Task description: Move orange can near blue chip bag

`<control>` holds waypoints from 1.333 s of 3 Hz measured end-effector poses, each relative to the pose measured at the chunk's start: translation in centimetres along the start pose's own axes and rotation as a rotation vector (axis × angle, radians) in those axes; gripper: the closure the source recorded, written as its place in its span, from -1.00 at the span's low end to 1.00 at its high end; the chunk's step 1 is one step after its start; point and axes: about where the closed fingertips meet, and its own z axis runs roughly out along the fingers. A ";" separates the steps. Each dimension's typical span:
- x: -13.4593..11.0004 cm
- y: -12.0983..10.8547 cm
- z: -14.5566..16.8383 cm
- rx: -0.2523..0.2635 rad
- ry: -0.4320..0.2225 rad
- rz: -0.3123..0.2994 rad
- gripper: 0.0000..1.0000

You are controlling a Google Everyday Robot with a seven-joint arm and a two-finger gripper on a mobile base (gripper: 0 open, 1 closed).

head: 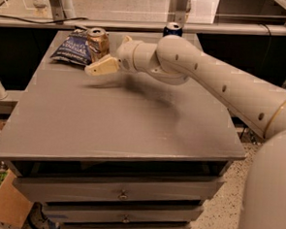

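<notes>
The orange can (98,42) stands upright at the back left of the grey table (118,129). It touches the right edge of the blue chip bag (71,47), which lies flat. My gripper (107,55) is just to the right of the can and in front of it, low over the table. It is open and holds nothing. One cream finger (101,66) points left below the can. The other finger sits behind the wrist and is mostly hidden.
A blue Pepsi can (173,29) stands at the table's back edge, behind my arm (208,76). Drawers (123,195) sit under the tabletop. A cardboard box (6,207) is on the floor at the lower left. A metal rail runs behind the table.
</notes>
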 end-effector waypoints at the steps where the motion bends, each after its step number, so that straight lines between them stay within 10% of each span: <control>1: 1.7 0.9 -4.3 0.056 -0.034 0.034 -1.00; 4: 2.1 -0.3 -18.3 0.212 -0.119 0.025 -1.00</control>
